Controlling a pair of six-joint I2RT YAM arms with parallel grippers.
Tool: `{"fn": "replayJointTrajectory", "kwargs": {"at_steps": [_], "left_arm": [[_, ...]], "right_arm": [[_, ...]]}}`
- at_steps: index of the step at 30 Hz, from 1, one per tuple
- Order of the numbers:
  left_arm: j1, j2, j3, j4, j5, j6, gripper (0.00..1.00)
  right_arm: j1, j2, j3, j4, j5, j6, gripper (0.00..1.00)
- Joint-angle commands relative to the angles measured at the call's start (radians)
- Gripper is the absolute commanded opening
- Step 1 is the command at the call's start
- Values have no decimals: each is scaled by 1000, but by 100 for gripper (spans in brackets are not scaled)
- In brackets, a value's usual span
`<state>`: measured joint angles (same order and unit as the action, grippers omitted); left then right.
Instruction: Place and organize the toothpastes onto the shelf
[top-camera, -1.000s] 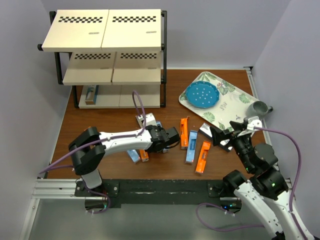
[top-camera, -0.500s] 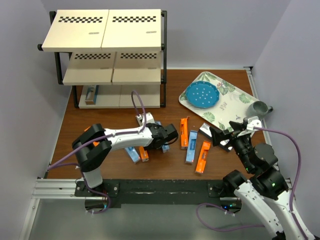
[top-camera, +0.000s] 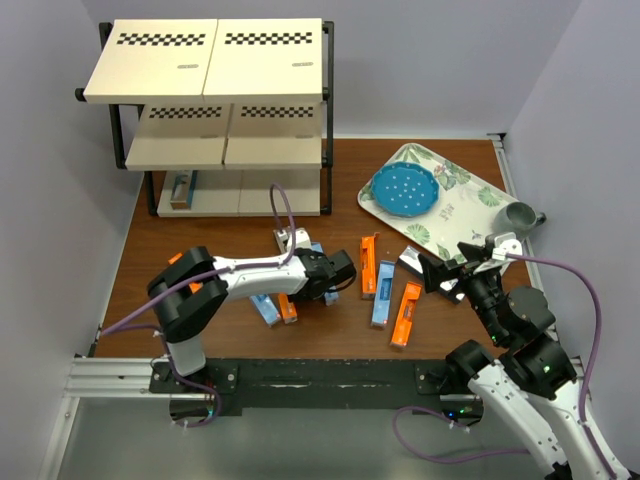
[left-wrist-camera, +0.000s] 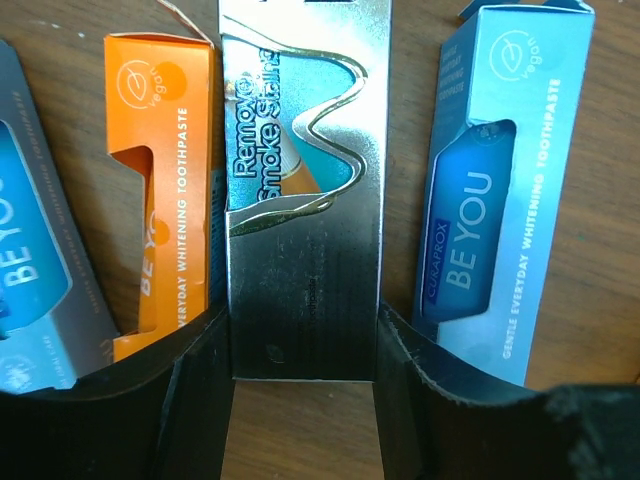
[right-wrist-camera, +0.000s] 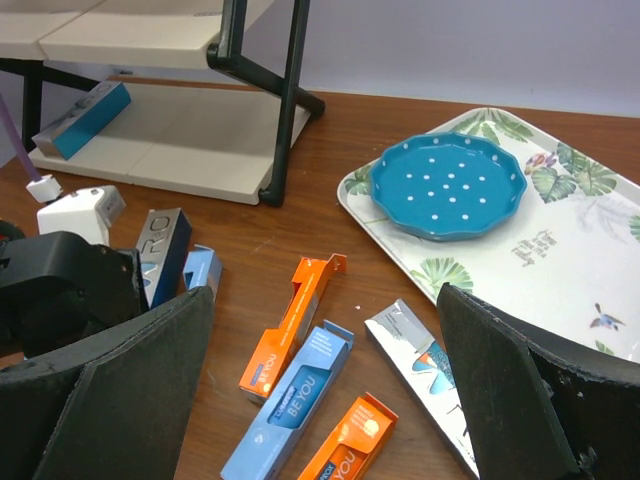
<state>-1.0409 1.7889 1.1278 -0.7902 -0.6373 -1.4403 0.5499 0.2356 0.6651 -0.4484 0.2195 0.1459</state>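
My left gripper (left-wrist-camera: 305, 330) is down on the table with its two fingers pressed against the long sides of a silver toothpaste carton (left-wrist-camera: 305, 200). An orange carton (left-wrist-camera: 170, 220) lies to its left and a light blue one (left-wrist-camera: 490, 200) to its right. From above, that gripper (top-camera: 325, 280) covers the silver carton. Loose toothpastes lie mid-table: orange (top-camera: 368, 265), blue (top-camera: 384, 295), orange (top-camera: 405, 315), silver (top-camera: 413, 262). One carton (top-camera: 182, 188) lies on the bottom board of the shelf (top-camera: 225, 150). My right gripper (top-camera: 445, 272) hovers open and holds nothing.
A floral tray (top-camera: 470, 215) at the right holds a blue dotted plate (top-camera: 400, 190) and a grey cup (top-camera: 518, 214). Two more cartons, blue (top-camera: 265, 310) and orange (top-camera: 288, 308), lie under the left forearm. The shelf's black post (right-wrist-camera: 290, 100) stands near the cartons.
The left gripper's jaws have narrowed onto the silver carton and the arm has shifted slightly. The right arm has stayed still.
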Motion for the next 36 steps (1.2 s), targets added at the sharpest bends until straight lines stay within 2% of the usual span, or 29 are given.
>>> {"fn": "replayJointTrajectory", "kwargs": {"at_steps": [1,6,9,10,19,27,31,36], "left_arm": [[1,-112,62,-44,-73,96,35],[7,-187,86,-53,-108,221,34],[22,-249,75,-17,-131,329,33],[33,-284,52,8,-127,418,33],[298,-526,-226,382,10,869,33],[545,-614,-414,676,128,1070,34],[677,-583,-436,752,207,1130,34],[763,-525,-433,862,281,1196,34]], "right_arm": [[7,10,-1,28,15,-8,99],[7,11,-1,30,15,-8,99],[5,13,-2,30,12,-8,99],[5,14,-1,30,12,-6,98],[5,21,4,22,21,-6,99],[5,33,11,7,29,-8,99],[5,34,10,7,44,-6,99],[5,41,11,4,47,-6,99]]}}
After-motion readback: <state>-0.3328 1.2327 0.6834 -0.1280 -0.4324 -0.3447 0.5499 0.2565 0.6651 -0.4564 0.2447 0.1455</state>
